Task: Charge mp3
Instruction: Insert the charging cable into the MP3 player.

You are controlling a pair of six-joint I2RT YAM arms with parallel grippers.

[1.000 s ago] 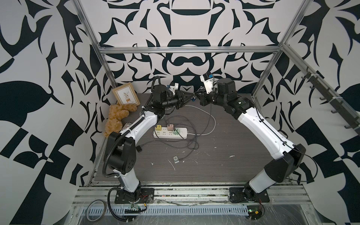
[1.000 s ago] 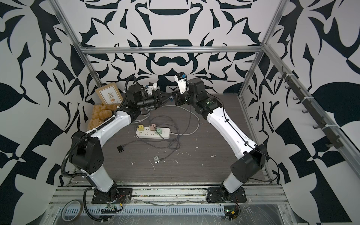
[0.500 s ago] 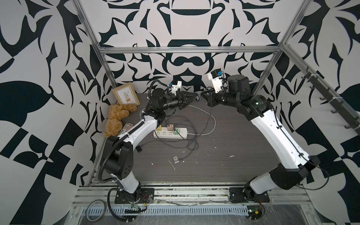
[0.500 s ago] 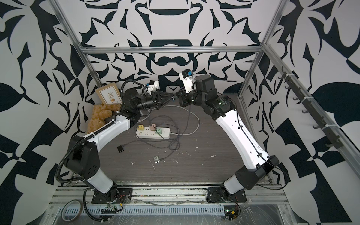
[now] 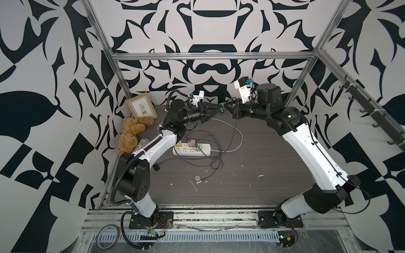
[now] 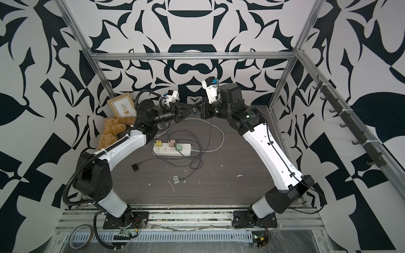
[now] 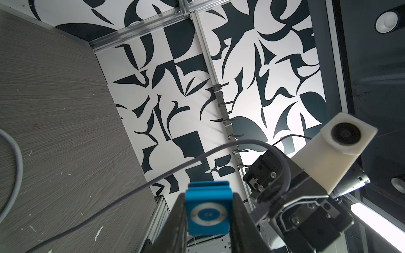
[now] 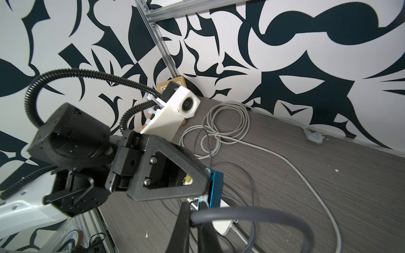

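Mp3 player clamped edgewise between left gripper jaws.
Likely light and slick; right gripper pinches cable alongside.

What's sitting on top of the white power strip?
On the power strip sit a yellow plug, a pink plug and a green plug. The sockets beneath them are covered.
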